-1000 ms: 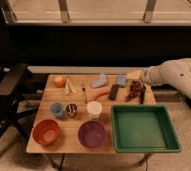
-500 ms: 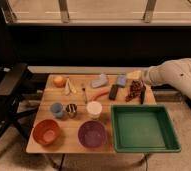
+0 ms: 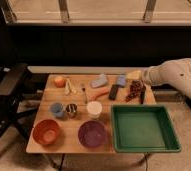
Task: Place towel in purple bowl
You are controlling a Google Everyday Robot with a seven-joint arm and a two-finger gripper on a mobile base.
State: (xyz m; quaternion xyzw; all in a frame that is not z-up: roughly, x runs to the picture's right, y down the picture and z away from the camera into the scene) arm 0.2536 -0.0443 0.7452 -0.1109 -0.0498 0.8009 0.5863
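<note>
The towel (image 3: 99, 80) is a crumpled grey-blue cloth lying at the back middle of the wooden table (image 3: 76, 150). The purple bowl (image 3: 92, 134) stands empty at the front middle of the table. My white arm reaches in from the right. Its dark gripper (image 3: 142, 93) hangs down over the table's back right corner, next to a bunch of dark grapes (image 3: 134, 90). The gripper is well to the right of the towel and holds nothing that I can see.
A green tray (image 3: 120, 131) fills the front right. An orange bowl (image 3: 46, 131), blue cup (image 3: 56, 109), metal cup (image 3: 71, 110) and white cup (image 3: 94, 108) stand near the purple bowl. An orange (image 3: 59, 81), carrot (image 3: 100, 93), black bar (image 3: 113, 91) and blue block (image 3: 121, 80) lie at the back. A chair (image 3: 9, 85) stands left.
</note>
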